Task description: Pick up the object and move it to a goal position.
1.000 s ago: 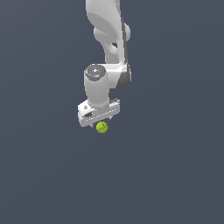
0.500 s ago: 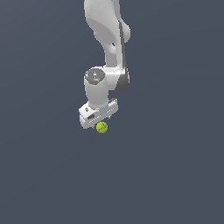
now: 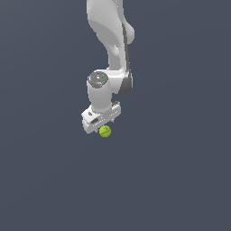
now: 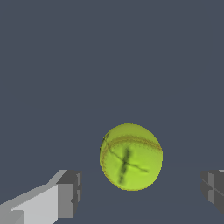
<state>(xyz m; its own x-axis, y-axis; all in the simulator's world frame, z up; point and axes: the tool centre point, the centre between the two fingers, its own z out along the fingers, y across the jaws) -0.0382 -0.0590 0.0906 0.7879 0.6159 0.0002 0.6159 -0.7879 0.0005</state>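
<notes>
Everywhere the surroundings are one flat, dark slate-blue surface, with no edge or wall to tell floor from room. The gripper stands wide, both grey fingertips well clear of the ball, which sits between them, untouched. Being round, the ball has no long axis; its dark seam lines face the wrist camera.
</notes>
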